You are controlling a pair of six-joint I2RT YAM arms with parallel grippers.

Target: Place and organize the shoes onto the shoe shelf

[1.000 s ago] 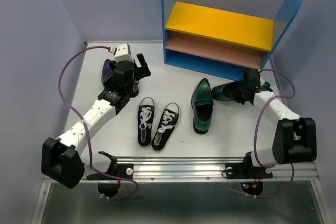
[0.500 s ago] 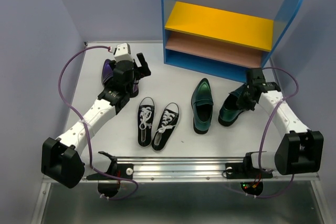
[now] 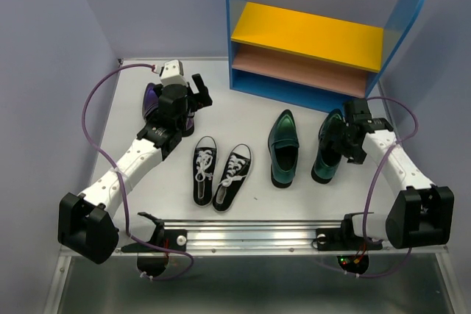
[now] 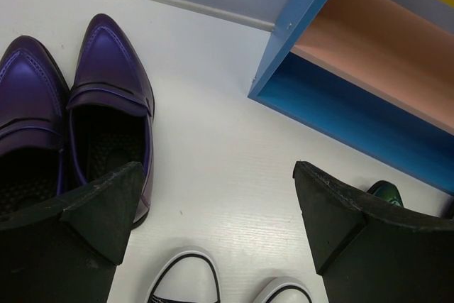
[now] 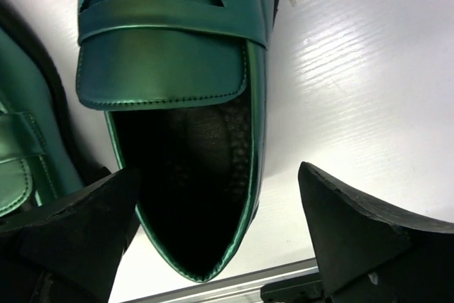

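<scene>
Two glossy green loafers stand side by side, toes toward the shoe shelf point(image 3: 316, 34): the left one point(image 3: 283, 148) and the right one point(image 3: 327, 148) point(image 5: 191, 97). My right gripper point(image 3: 341, 143) point(image 5: 220, 232) is open astride the right loafer's heel end, with a gap between the right finger point(image 5: 362, 232) and the shoe. The black sneakers point(image 3: 218, 173) lie left of the loafers. Two purple shoes point(image 4: 110, 83) sit at the far left, partly under my left arm. My left gripper point(image 3: 200, 92) point(image 4: 220, 204) is open over bare table with nothing in it.
The shelf's blue base point(image 4: 355, 111) and tan board point(image 4: 383, 40) show at the right of the left wrist view. Sneaker toes point(image 4: 188, 282) lie just below the left fingers. A metal rail point(image 3: 294, 234) runs along the near table edge. Lilac walls close both sides.
The right gripper swung the right green loafer round from lying crosswise to parallel beside its mate, set it down and opened. The left arm has not moved.
</scene>
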